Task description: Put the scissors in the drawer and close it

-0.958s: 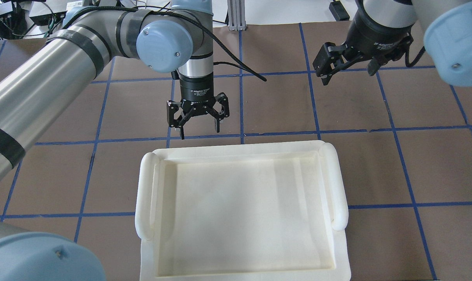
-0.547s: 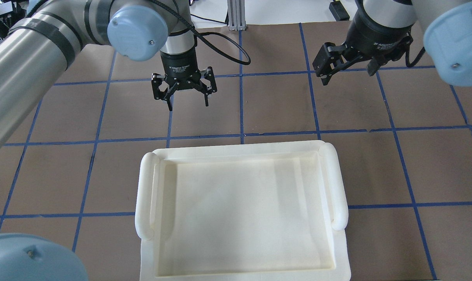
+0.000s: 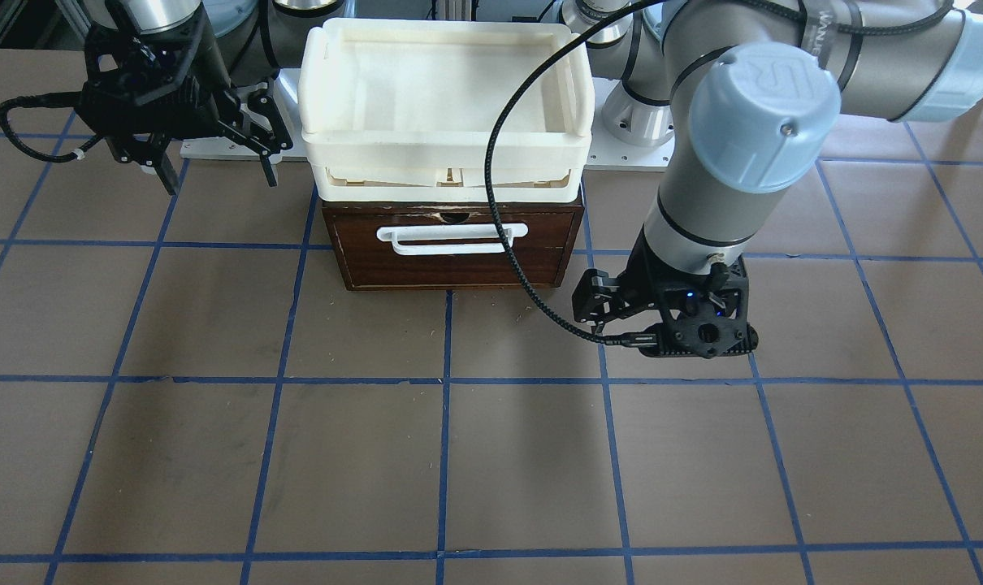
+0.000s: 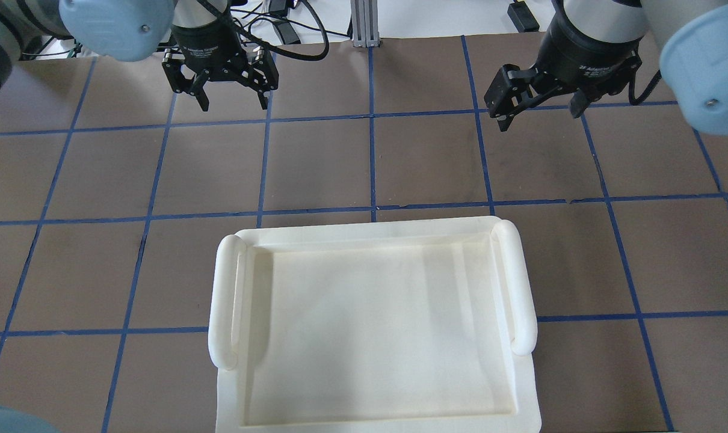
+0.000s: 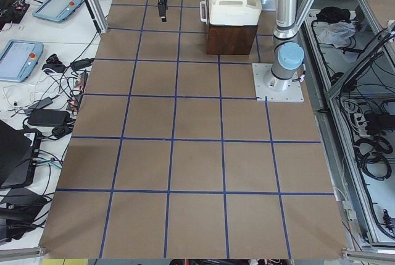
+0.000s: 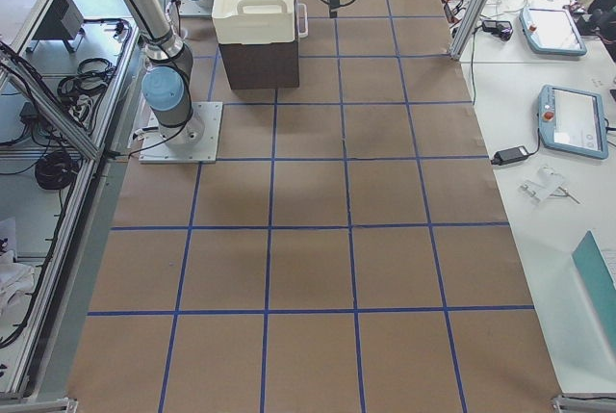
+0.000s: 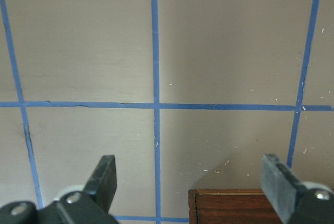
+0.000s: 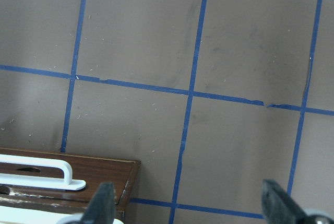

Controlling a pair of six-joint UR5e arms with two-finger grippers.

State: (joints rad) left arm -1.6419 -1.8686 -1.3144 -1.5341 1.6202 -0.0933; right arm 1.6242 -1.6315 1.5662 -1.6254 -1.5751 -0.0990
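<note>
The drawer (image 3: 459,264) sits shut, its white bar handle (image 3: 451,237) lying crosswise, facing away from the robot. The left gripper (image 4: 234,101) and right gripper (image 4: 538,115) hang wide open, empty.

Table top (image 3: 215,455): flat mid-brown w/ grid of blue tape lines (image 3: 443,463); tiny pale specks in wrist views. Drawer (image 3: 361,272): dark red-brown wood grain, thin pale line round front edge; bar handle (image 3: 451,238) white. Stacked trays (image 3: 447,175): plain cream/off-white. Left gripper (image 4: 233,102) & right gripper (image 4: 541,114): matt black, small white lettering on collars. Arm tubes silver-grey w/ dark rings; joint caps (image 3: 764,114) pale blue. Cable (image 3: 491,175) black. Base plate (image 5: 259,95) whitish-grey.
</note>
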